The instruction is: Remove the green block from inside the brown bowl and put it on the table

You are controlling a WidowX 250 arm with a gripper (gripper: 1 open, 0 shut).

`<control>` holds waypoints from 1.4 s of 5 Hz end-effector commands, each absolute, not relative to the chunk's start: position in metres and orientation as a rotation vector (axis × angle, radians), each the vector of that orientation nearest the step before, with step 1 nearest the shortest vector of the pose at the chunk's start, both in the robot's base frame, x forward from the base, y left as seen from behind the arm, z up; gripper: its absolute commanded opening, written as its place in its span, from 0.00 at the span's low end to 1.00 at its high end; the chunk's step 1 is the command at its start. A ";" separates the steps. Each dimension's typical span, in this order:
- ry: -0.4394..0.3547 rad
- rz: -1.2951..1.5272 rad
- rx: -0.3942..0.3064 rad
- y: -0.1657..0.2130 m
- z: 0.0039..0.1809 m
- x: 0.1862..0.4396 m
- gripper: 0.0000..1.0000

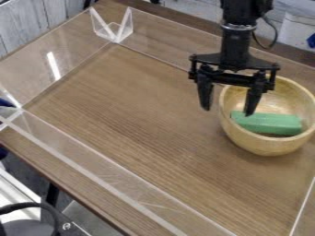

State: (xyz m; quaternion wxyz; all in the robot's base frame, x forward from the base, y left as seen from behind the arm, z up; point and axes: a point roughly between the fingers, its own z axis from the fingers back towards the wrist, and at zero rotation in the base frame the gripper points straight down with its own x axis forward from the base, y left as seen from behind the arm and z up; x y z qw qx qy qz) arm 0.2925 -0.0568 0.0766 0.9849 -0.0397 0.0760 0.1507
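Block (267, 124): green, oblong, in bowl (263, 146), right side of table (129, 97). Probably light, stiff, not fragile; best gripped across its narrow width, mid-length. Gripper (230, 98): jaws spread, nothing held, above bowl's left part.

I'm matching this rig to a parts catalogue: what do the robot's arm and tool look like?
The arm is black and narrow, with a thin dark cable looping beside it. The tool is black too: a wide crosswise body with two tapering fingers. I can't make out any markings.
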 end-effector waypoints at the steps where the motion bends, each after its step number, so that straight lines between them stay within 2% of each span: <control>1: 0.104 0.282 -0.116 -0.063 0.089 0.301 1.00; 2: 0.111 0.271 -0.136 -0.066 0.084 0.301 0.00; 4: 0.117 0.126 -0.117 -0.079 0.078 0.305 0.00; 6: 0.148 0.115 -0.123 -0.087 0.070 0.311 0.00; 7: 0.156 0.126 -0.158 -0.084 0.067 0.311 0.00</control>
